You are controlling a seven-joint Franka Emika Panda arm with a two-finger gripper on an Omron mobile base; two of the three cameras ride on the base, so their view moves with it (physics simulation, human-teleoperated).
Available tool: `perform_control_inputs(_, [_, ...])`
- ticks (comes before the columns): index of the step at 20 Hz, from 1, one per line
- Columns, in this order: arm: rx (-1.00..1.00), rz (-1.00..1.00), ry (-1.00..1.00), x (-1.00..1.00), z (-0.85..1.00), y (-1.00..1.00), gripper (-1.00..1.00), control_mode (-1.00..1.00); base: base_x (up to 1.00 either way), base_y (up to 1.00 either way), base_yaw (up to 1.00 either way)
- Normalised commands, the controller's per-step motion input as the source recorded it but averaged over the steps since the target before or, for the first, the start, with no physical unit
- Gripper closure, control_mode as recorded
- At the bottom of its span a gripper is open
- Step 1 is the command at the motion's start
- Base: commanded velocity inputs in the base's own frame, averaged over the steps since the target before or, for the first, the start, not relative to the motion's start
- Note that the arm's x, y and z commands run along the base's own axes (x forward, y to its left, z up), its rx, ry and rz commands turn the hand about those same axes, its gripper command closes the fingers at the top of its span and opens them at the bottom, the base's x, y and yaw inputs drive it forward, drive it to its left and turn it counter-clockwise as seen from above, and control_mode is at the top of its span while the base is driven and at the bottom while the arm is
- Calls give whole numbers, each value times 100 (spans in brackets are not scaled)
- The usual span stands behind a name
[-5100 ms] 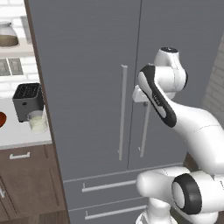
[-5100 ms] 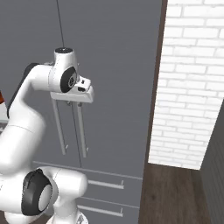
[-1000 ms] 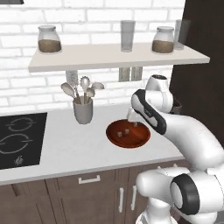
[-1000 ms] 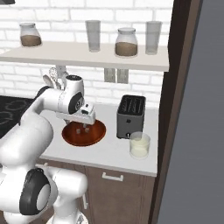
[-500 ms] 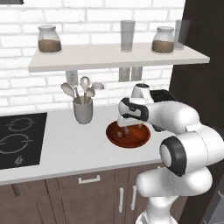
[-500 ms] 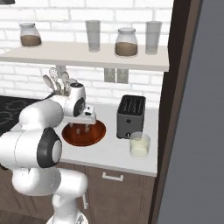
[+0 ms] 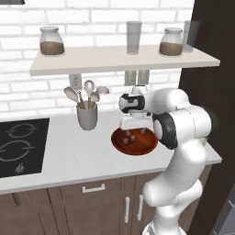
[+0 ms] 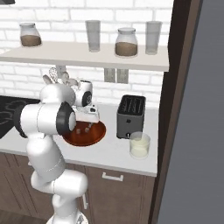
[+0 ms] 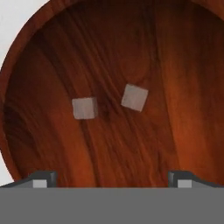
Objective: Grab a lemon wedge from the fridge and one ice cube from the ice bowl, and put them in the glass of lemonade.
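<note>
The ice bowl (image 9: pixel 17 65) is a wide reddish-brown wooden bowl, and the hand view looks straight down into it. Two pale ice cubes lie on its floor, one ice cube (image 9: pixel 84 108) to the left and another (image 9: pixel 134 97) just right of it. My gripper (image 9: pixel 111 180) hangs open right above the ice bowl (image 7: pixel 137 151), holding nothing, its fingertips (image 9: pixel 42 178) spread wider than both cubes. In the right base view the gripper (image 8: pixel 83 127) sits over the ice bowl (image 8: pixel 99 133), and the glass of lemonade (image 8: pixel 139 145) stands to the right in front of the toaster. The lemon wedge is out of view.
A black toaster (image 8: pixel 130 115) stands right of the bowl. A grey utensil cup (image 7: pixel 87 116) with spoons is left of it, and a black cooktop (image 7: pixel 20 147) lies farther left. A shelf (image 7: pixel 119 59) with jars and glasses runs overhead. The fridge's grey door (image 8: pixel 197 131) fills the right side.
The base has driven from the fridge to the counter. Over the last second the arm has folded in and the gripper has come up and slightly left over the bowl, staying open.
</note>
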Motion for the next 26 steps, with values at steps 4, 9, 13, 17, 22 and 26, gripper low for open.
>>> perform_control_inputs(4, [0,0,-1,0,-34,0,-100,-100,0,0,0])
perform_control_inputs(9, [0,1,-6,-3,-28,2,-100,-100,0,0,0])
perform_control_inputs(13, [0,6,-12,-17,-14,18,-100,-100,0,0,0])
perform_control_inputs(17, [0,6,-16,-11,-16,15,-100,-100,0,0,0])
perform_control_inputs(22, [0,0,0,24,-12,19,-100,-100,0,0,0])
perform_control_inputs(26, [0,-7,0,27,-2,30,-100,-100,0,0,0])
